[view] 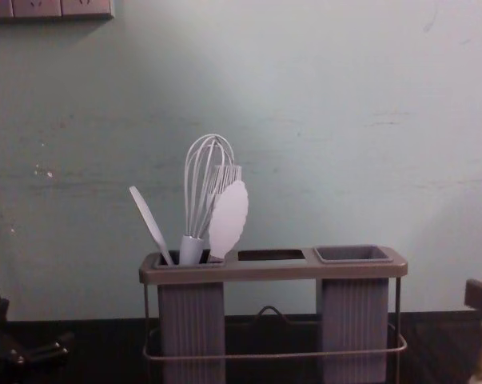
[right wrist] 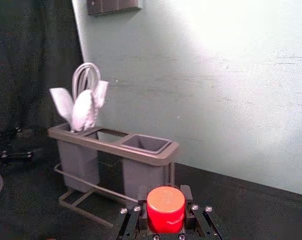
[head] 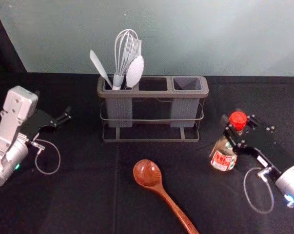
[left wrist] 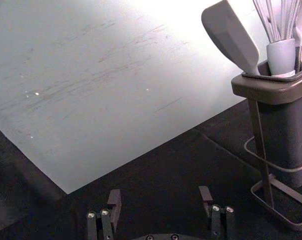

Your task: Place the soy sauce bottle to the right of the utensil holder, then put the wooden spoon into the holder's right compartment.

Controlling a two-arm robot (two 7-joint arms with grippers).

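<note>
Head view: bottle (head: 223, 161) gripped in right pincer (head: 233, 128).

- spoon (head: 147, 174): smooth glossy wood, I'd say
- bottle cap (head: 238, 120): smooth plastic
- tablecloth (head: 78, 195): matt cloth
- holder cups (view: 193, 328): ribbed matt plastic
- my right gripper (head: 239, 126): matt, shiny screws

There is one utensil holder (head: 190, 94) with two grey cups, one left (head: 119, 111) and one right (head: 184, 109). There are four pale utensils: one whisk (view: 193, 246), one spatula (view: 150, 224), one scalloped-edged tool (view: 229, 216) and one tined tool (view: 225, 178). There is one soy sauce bottle (head: 224, 158), one red cap (head: 238, 120) and one wooden spoon (head: 157, 185).
</note>
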